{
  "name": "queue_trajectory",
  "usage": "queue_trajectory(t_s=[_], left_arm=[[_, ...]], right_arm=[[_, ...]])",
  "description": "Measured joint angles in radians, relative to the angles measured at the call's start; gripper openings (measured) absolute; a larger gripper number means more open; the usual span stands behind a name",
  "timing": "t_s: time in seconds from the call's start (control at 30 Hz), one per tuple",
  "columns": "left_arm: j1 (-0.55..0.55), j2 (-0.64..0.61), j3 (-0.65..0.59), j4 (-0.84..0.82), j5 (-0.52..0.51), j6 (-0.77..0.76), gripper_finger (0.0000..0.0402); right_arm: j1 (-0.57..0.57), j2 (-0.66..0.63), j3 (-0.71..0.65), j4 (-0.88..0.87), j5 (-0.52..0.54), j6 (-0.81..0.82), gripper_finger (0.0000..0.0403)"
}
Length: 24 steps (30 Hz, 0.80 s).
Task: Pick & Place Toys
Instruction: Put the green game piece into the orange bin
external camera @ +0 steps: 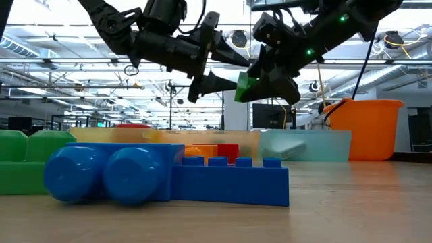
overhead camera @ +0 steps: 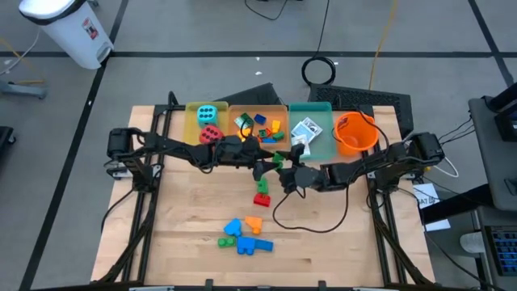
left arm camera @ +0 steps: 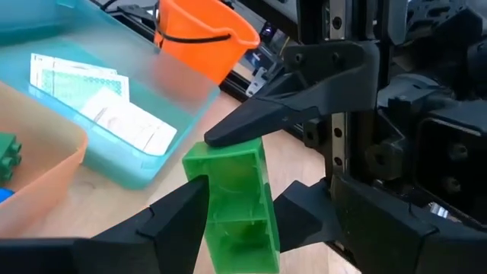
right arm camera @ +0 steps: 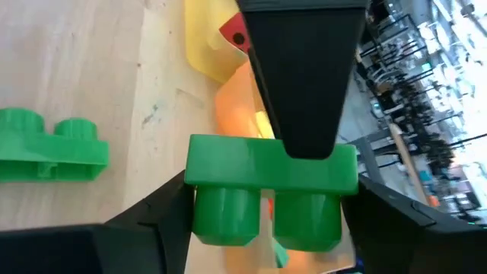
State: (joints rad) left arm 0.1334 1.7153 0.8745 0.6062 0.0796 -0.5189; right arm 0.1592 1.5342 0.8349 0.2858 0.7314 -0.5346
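Observation:
A green two-stud brick (overhead camera: 279, 158) hangs in the air over the table's middle, just in front of the trays. Both grippers meet on it. My left gripper (left arm camera: 240, 202) reaches in from the left and my right gripper (right arm camera: 272, 186) from the right; only the right one is shut on the brick. In the low view the brick (external camera: 247, 86) shows well above the tabletop. A cyan die (overhead camera: 207, 113) and a red die (overhead camera: 212, 134) lie in the yellow tray. Card packs (overhead camera: 305, 129) lie in the teal tray. Several bricks (overhead camera: 260, 124) lie in the orange tray. My left gripper has the brick's two long sides (left arm camera: 268, 199) between its two open fingers, which lie across the brick. It comes level from the table's left. The brick is lifted clear. My right gripper pinches the brick's two short ends (right arm camera: 199, 164), one finger on each. It comes from the table's right, roughly level. The brick's studs (right arm camera: 224, 217) point back between its fingers. A left finger (right arm camera: 304, 84) lies on the brick's long side.
A green brick (overhead camera: 262, 186) and a red brick (overhead camera: 261, 199) lie on the table below the grippers. A cluster of blue and orange bricks (overhead camera: 246, 236) lies nearer the front edge. An orange bucket (overhead camera: 355, 133) stands at the back right. A black cable (overhead camera: 311, 217) loops over the table.

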Motion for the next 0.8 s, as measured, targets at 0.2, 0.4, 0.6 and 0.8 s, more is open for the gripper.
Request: queue_trajectory(t_s=[0.2,0.4,0.6,0.8], left_arm=[[0.002,0.0,0.001,0.003,0.006,0.024,0.0282],[0.005,-0.024,0.0,-0.019,0.0,0.028,0.0282],[0.004,-0.034,0.0,-0.019,-0.018,0.049,0.0282],[0.004,-0.033,0.0,-0.055,-0.05,0.046,0.0282]], right_arm=[[-0.001,0.0,0.0,0.005,0.029,-0.012,0.025],[0.004,-0.003,0.002,-0.033,0.119,-0.008,0.025],[0.015,-0.002,0.002,-0.026,0.11,-0.015,0.025],[0.016,-0.002,0.002,0.043,0.107,-0.028,0.0251]])
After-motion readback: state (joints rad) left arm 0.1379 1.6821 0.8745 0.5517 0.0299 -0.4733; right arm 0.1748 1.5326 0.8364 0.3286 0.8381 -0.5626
